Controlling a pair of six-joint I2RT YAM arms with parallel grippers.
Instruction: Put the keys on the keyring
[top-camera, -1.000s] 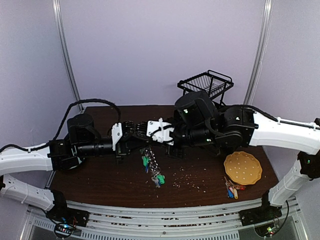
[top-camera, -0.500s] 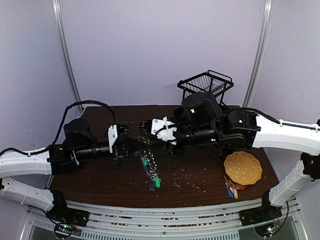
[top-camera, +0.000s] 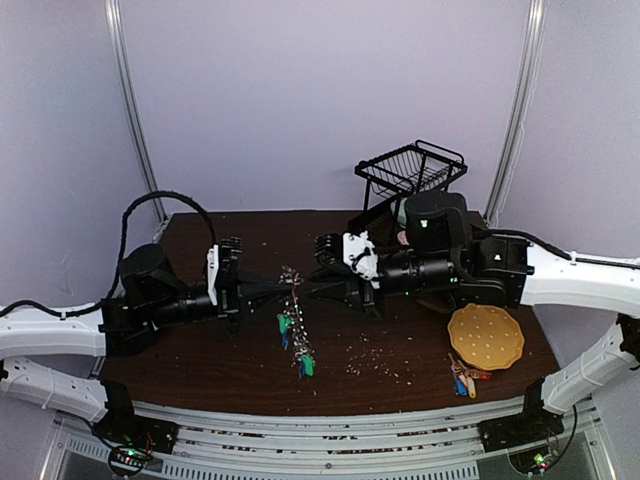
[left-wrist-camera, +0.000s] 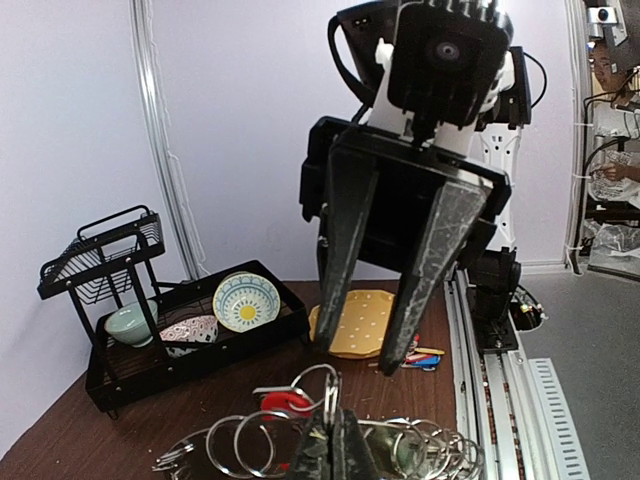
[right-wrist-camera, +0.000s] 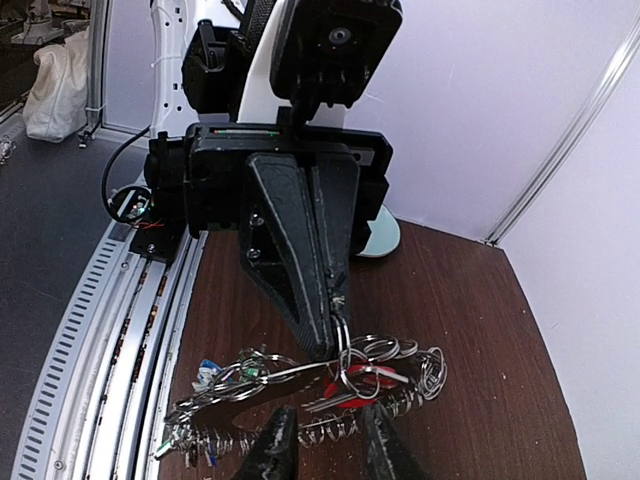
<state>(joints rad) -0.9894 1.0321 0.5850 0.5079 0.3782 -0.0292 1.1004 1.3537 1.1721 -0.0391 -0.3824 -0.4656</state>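
The left claw (top-camera: 276, 290) is pressed together on the rim of the large silver metal keyring (top-camera: 292, 283), pinching it edge-on above the dark brown wooden surface (top-camera: 200, 350). The small metal keys with green and blue plastic tags (top-camera: 290, 325) dangle from it in a string (whether the lowest ones touch the wood is hard to tell).

A second ago both claws were crowded together at the ring. Since then the right claw (right-wrist-camera: 325, 448) has spread its fingers, let go and drawn back to the right, while the left arm has pulled the ring leftward. I take this as a handover finished, or a re-grip: the ring is steadied on one side and the right arm is free to fetch another key.

The small loose bunch of red, yellow and blue tagged keys (top-camera: 462, 381) lies at the near right corner, just beside a round yellow perforated disc (top-camera: 485, 335). Pale crumbs are scattered over the wood, and a black wire rack (top-camera: 412, 170) stands at the back edge. The walls are plain lilac.
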